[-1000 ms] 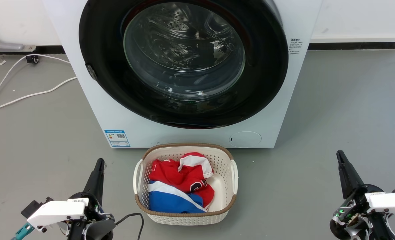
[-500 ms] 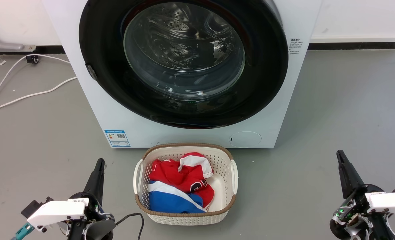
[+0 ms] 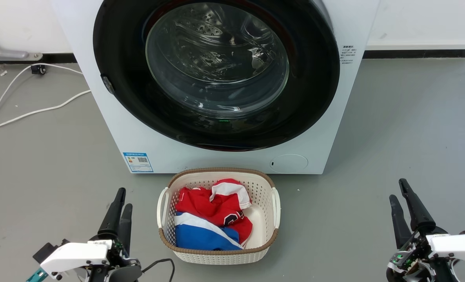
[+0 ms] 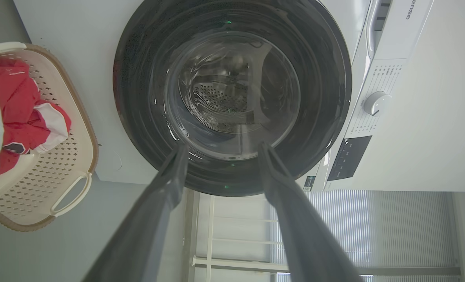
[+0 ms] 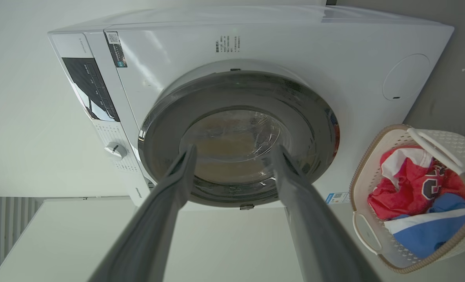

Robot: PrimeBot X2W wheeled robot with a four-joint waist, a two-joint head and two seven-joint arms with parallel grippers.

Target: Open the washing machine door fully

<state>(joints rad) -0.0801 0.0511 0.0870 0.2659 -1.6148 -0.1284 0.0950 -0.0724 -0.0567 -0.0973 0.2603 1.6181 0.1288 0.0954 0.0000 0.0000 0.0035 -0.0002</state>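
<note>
Low at the near edge of the head view, the left claw [image 3: 123,199] and the right claw [image 3: 397,190] hover over the grey floor [image 3: 393,129]. Each has its two dark fingers parted and holds nothing. Between them, a little farther on, a cream laundry basket [image 3: 217,171] holds red, white and blue clothes [image 3: 211,213]. Just behind it stands the white washing machine [image 3: 111,129]. The washing machine door [image 3: 217,74], glossy black around a glass bowl, lies shut against its front.

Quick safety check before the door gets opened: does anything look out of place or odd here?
Nothing is damaged or spilled. A loose white cable snakes across the floor left of the machine, and the laundry basket stands right before the shut washing machine door.
</note>
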